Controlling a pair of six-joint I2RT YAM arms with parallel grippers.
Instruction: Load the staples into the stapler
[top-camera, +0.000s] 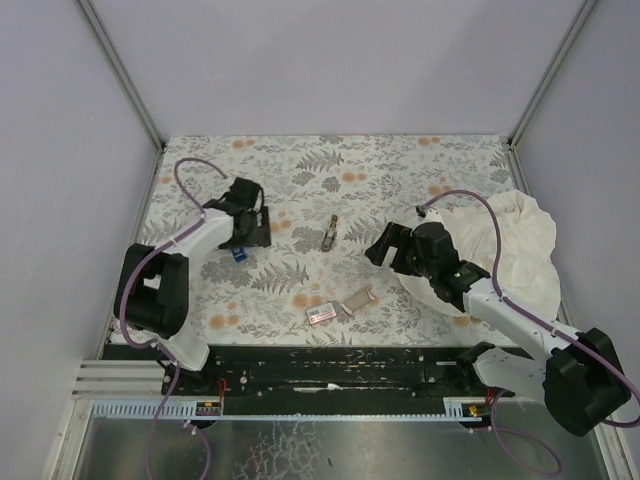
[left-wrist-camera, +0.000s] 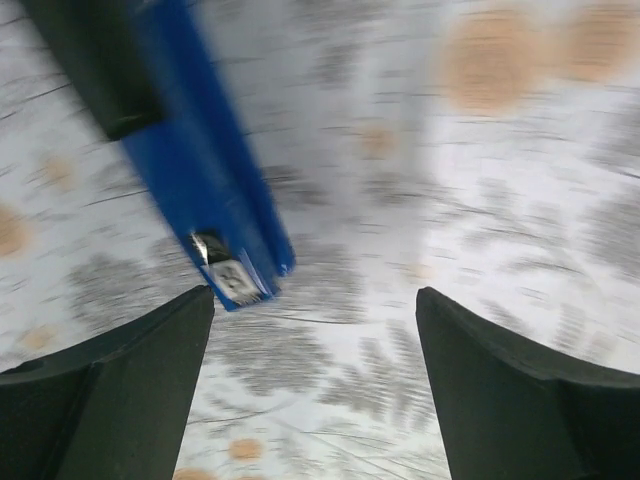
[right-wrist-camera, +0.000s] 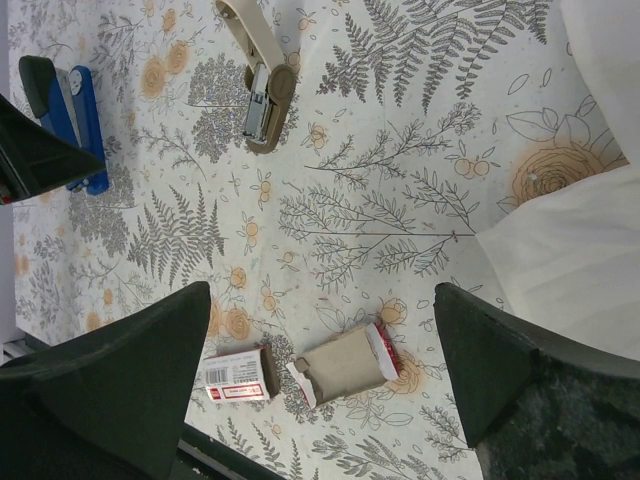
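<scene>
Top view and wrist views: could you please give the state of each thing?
Blue stapler: lying on table, ungripped.
Tan stapler: lying on table, untouched.
Box: lying flat.
Tray: outside box, beside it.
Cloth: crumpled.
Left fingers: open, empty.
Right fingers: open, empty.

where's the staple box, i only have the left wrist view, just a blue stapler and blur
observer: top camera shows a white box with a pink label near the front edge of the table
operator: anything next to it
observer: a cardboard tray lies beside it, on the right arm's side
operator: is the right gripper busy
observer: no, the right gripper is open and empty, its camera looking down at both
</scene>
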